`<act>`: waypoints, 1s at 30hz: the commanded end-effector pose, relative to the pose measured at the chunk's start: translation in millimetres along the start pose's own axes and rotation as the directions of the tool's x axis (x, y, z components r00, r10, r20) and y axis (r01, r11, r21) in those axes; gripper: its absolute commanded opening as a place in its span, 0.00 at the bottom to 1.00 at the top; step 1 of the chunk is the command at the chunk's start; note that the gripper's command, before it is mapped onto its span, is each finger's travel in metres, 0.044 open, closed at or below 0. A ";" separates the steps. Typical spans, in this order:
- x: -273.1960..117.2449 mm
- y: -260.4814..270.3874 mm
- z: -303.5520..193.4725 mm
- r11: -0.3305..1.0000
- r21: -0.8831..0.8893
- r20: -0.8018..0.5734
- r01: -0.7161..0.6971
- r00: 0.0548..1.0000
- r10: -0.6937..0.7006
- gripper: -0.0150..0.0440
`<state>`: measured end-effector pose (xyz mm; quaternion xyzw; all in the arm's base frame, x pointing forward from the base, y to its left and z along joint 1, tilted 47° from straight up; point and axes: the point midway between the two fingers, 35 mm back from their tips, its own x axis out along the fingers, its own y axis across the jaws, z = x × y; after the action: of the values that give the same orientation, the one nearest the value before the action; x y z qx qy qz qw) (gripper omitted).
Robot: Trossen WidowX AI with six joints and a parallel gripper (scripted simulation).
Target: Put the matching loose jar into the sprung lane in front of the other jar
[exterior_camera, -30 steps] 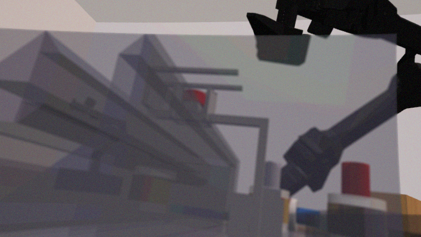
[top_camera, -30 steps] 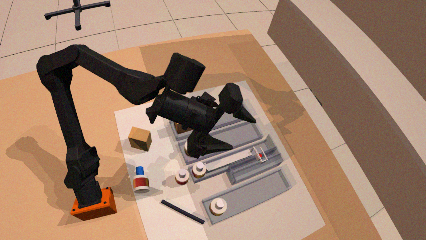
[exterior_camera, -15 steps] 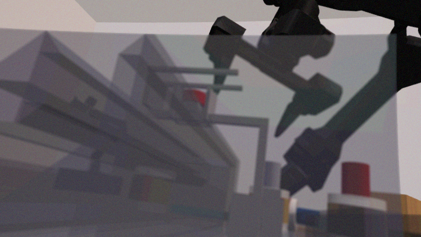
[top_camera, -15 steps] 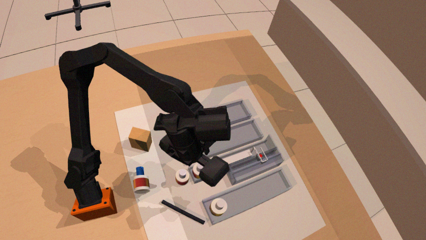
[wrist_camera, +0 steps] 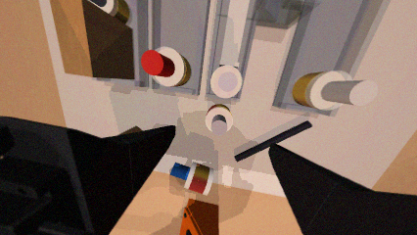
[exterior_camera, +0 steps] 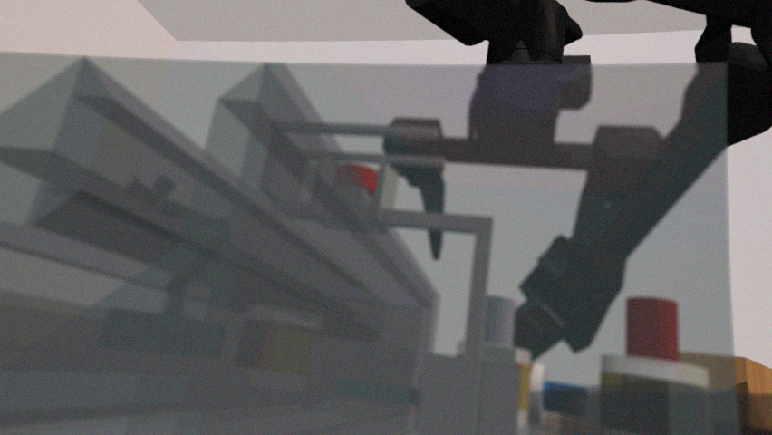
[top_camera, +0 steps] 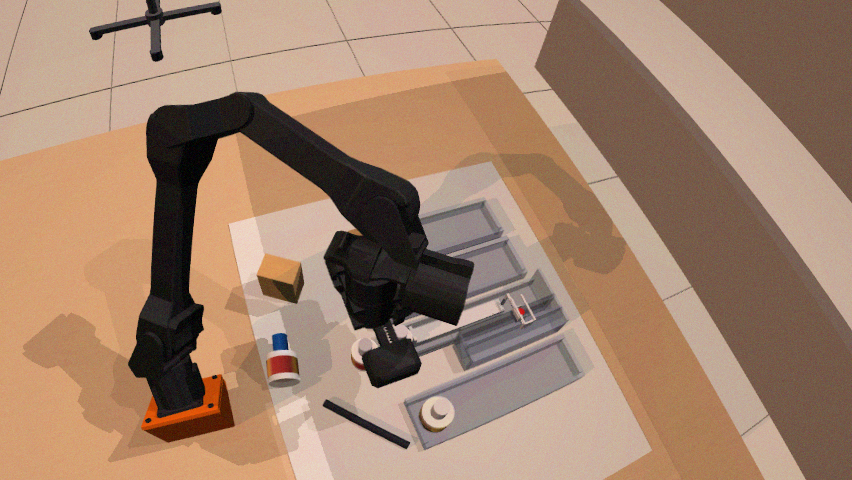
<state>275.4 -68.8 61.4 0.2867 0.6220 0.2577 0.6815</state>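
The sprung lane (top_camera: 440,344) (wrist_camera: 208,49) holds a white-capped jar (wrist_camera: 226,81) at its front end, with the white pusher strip (top_camera: 462,314) (wrist_camera: 234,36) behind it. A loose jar with a pale cap and a red and gold band (top_camera: 357,354) (wrist_camera: 218,119) stands upright on the mat just in front of the lane. Another loose jar, blue-capped with a red and gold band (top_camera: 282,364) (wrist_camera: 199,178), lies on its side nearer the base. My gripper (wrist_camera: 221,138) is open and empty, pointing down above the upright loose jar. Its fingertips are hidden in the top view.
A red-capped jar (exterior_camera: 651,329) (wrist_camera: 177,67) and a white-capped jar (top_camera: 437,413) (wrist_camera: 330,90) stand in neighbouring lanes. A black bar (top_camera: 366,423) (wrist_camera: 274,141) lies on the mat. One wooden block (top_camera: 280,277) stands left of the lanes; another (wrist_camera: 110,46) is at the far lane.
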 end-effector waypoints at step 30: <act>74.2 2.7 -3.7 1.000 0.012 -0.014 -0.014 1.000 0.014 1.00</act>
<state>279.2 -18.2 15.1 0.2892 0.6254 0.2616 0.6759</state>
